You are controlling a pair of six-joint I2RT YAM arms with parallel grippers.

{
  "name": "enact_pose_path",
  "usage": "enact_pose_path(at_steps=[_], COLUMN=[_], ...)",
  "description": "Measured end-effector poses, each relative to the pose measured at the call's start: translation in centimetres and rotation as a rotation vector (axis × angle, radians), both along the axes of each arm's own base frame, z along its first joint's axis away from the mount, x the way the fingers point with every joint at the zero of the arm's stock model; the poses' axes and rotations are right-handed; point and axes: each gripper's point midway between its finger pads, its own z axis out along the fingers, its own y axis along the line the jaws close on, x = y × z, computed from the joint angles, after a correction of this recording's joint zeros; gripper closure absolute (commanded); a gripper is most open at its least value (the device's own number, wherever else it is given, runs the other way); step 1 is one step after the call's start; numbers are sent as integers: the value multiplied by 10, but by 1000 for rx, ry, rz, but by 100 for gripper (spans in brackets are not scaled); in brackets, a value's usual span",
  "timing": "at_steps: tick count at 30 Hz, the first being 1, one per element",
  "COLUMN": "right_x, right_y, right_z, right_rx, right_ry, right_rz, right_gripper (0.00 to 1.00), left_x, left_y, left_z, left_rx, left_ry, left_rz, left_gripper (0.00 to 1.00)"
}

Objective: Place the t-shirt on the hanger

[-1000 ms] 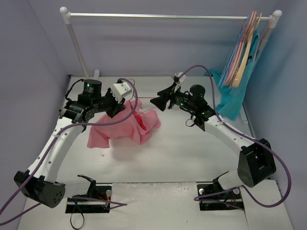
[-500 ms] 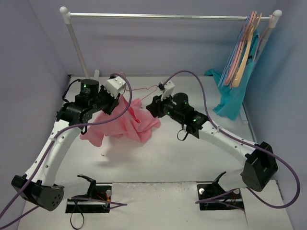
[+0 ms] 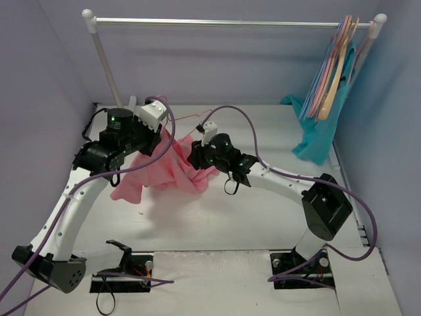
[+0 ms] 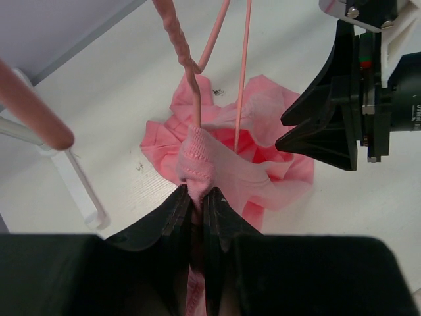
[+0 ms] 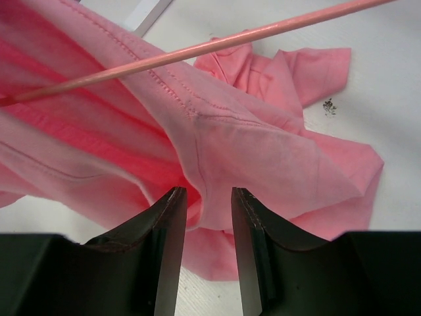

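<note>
Salmon-pink t-shirt (image 3: 164, 176) fabric is seen bunched left of centre on the white table (image 3: 263, 217). Its lower folds are draped on the surface and its upper part is gathered up at the left gripper (image 3: 160, 135). In the left wrist view, that gripper's jaws are clenched on a thick, ribbed wad of the cloth, probably the collar or a hem. The thin pink wire hanger (image 4: 245, 66) runs down into the same wad; whether the wire itself is pinched cannot be told. From above, the hanger is seen raised off the table, between the two wrists.

The right gripper (image 3: 196, 158) is held just beside the cloth with its jaws parted and nothing grasped. In the right wrist view, a fold with a double-stitched seam lies just beyond the fingertips (image 5: 172, 204), and the hanger's straight bar crosses above it.

The garment is judged to be light, limp and without shape of its own. It can be expected to sag from any single hold and to slide along smooth wire. The hanger is judged to be light and springy, so it is likely to swing or twist when the cloth is tugged.

Hold would best be taken on the stitched seam in front of the right jaws, where doubled cloth gives more to bite on. A single loose layer could be expected to slip free.

A rail (image 3: 230, 22) with thicker hangers (image 3: 332, 66) and a teal garment (image 3: 316, 138) stands well apart at the back right.
</note>
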Motion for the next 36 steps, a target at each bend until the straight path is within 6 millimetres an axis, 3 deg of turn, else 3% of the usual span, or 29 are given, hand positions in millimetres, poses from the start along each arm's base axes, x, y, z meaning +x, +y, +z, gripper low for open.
enact_pose_path(at_steps=[9,17,20,24,25,28,33,36], right_x=[6,1,0,3,5,20,68,86], right_y=[15,28,29,26,24,9,-50,-79], right_z=[6,-10,-15,-18,-18,-20,-14,-2], right_rx=[42,31,22,9,7,-11,-28,-24], right_ry=[-6,27,35,29,27,20,2,-21], right_rz=[8,46,53,45,41,8,-116,-161], right_gripper=[63,62,74,100,100,100,100,100], left_x=[-6,-6,-6,-7,-8,-15,-39,-50], left_y=[4,4,4,3,3,4,9,7], left_z=[5,5,5,5,5,8,2,-4], left_rx=[-9,-15,-17,-21,-22,-29,-41,-46], left_ry=[-4,-1,0,0,-1,-6,-11,-2], left_rz=[20,23,24,20,18,9,-17,-45], left_gripper=[100,100,100,100,100,100,100,100])
